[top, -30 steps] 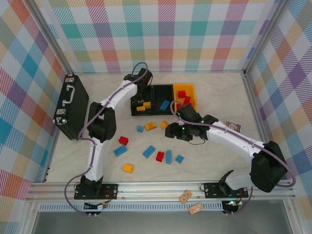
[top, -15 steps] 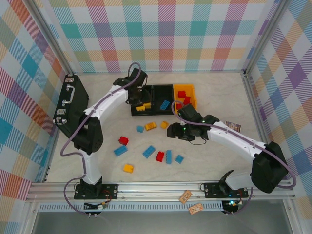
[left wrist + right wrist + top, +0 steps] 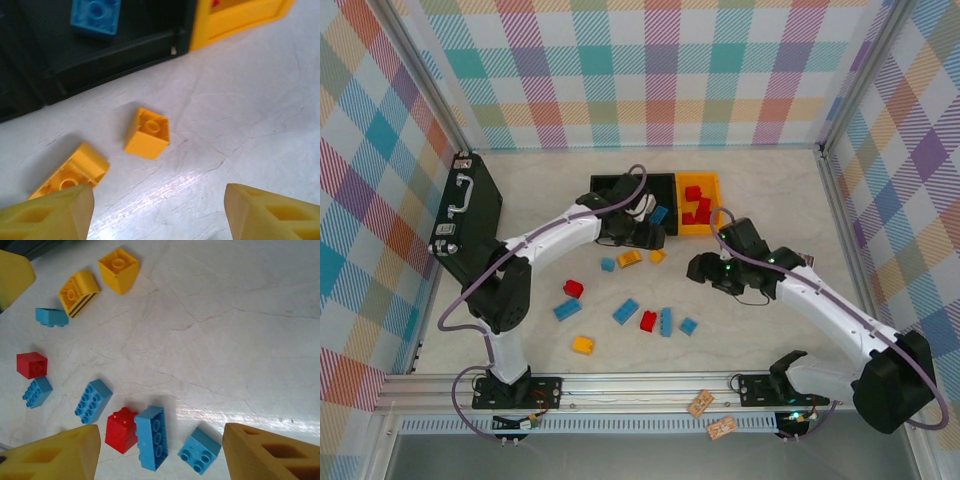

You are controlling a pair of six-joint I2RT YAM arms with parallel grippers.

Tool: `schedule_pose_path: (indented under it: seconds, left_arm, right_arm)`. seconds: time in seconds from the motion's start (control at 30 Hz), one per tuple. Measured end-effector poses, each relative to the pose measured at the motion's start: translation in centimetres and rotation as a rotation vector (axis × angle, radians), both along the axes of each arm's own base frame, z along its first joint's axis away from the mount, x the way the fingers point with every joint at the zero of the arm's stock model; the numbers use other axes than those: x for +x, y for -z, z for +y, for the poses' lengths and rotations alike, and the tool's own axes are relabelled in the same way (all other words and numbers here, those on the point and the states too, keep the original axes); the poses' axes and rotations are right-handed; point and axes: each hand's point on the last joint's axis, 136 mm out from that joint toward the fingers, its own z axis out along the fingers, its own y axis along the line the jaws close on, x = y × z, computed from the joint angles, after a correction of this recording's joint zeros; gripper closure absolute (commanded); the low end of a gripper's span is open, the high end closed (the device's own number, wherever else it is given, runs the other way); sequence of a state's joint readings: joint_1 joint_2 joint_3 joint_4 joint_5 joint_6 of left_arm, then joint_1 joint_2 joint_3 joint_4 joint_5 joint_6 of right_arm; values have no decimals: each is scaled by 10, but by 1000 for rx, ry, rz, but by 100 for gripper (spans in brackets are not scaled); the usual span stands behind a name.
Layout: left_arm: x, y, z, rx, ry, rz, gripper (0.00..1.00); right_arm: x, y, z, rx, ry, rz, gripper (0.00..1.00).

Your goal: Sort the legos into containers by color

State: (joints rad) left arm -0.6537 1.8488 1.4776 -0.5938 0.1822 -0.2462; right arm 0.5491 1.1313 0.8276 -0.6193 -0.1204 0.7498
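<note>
Plaid walls (image 3: 660, 70) — pale marbled table (image 3: 760, 330)

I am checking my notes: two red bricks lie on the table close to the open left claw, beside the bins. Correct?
No: the two bricks close to the open left claw are yellow, not red; the left wrist view shows it.
</note>
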Motion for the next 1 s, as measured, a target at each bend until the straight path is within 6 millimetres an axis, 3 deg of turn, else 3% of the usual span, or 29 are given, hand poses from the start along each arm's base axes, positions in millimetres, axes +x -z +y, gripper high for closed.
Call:
schedule_pose_path:
  seconds: [0.13, 0.43, 0.63, 0.8, 1.0]
  left_arm:
    - [-5, 8, -12, 32, 63, -33, 26]
    - [-4, 65, -11, 187, 114, -15, 25]
    - [3, 81, -15, 235, 132, -27, 31]
    - [8, 85, -20, 245, 141, -33, 41]
    - [8, 85, -29, 249, 171, -49, 72]
  right_arm:
    - [-9, 2, -8, 4, 18, 6, 34]
    - [-23, -3, -20, 21, 44, -14, 34]
    - [-29, 2, -23, 19, 52, -1, 34]
    - [-32, 9, -25, 13, 60, 18, 35]
    - [-32, 14, -24, 6, 59, 32, 35]
